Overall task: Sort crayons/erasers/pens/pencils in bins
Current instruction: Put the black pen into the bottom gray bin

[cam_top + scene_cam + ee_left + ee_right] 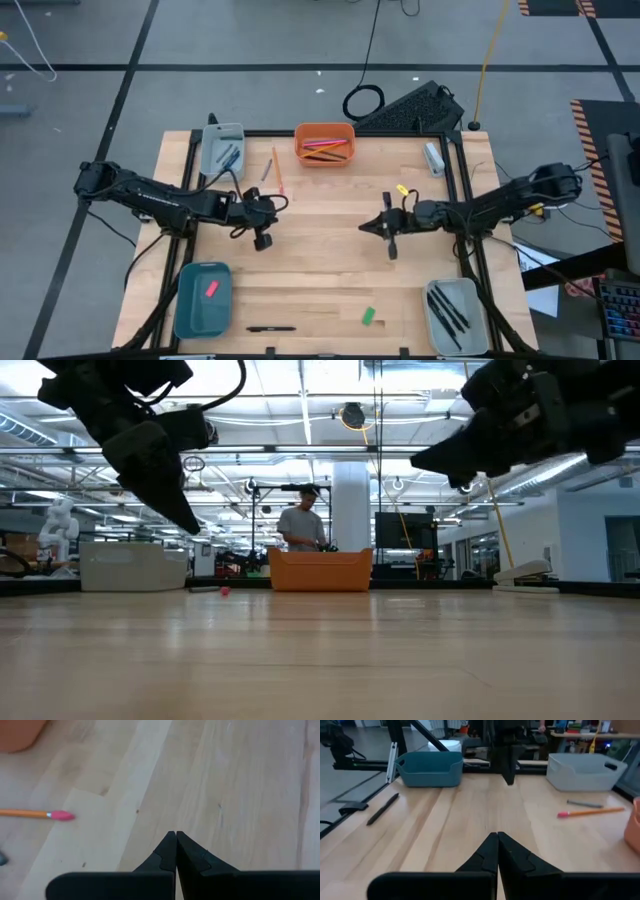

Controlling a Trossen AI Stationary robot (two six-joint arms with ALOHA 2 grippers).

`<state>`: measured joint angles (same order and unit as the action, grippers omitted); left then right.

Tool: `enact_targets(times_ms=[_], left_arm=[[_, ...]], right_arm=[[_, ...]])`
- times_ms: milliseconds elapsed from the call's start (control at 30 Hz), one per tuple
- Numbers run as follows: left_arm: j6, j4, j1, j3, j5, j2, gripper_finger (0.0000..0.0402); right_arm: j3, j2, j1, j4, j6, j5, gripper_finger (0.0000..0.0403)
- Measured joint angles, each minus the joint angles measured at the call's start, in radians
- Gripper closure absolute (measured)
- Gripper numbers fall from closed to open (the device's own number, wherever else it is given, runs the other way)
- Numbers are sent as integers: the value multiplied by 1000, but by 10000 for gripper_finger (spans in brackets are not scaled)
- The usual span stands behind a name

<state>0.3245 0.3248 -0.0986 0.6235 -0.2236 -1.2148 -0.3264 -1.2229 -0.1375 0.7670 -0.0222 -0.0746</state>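
Both grippers hover shut and empty over the middle of the table. My left gripper [272, 212] [176, 835] tips down near an orange pencil [277, 170] [30, 813], which lies flat beside a short grey crayon [267, 170]. My right gripper [364, 228] [497, 836] points toward the table's left. A black pen [270, 328] and a green eraser [369, 316] lie near the front edge. The orange bin [324, 130] holds pencils. A pink eraser lies in the teal bin [187, 300]. The grey bin [437, 325] at near right holds pens, and the grey bin [212, 150] at far left holds dark sticks.
A small grey object [433, 158] sits at the far right of the table. Black frame rails run along the table's sides. A person [302, 525] stands in the room beyond the far edge. Bare wood lies between the two grippers.
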Motion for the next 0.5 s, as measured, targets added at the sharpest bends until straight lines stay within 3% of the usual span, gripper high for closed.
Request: enact_targets(times_ms=[500], left_arm=[[9,101,0,0,17,0,396]], right_arm=[[-119,-117,1,-2,56,-6,403]])
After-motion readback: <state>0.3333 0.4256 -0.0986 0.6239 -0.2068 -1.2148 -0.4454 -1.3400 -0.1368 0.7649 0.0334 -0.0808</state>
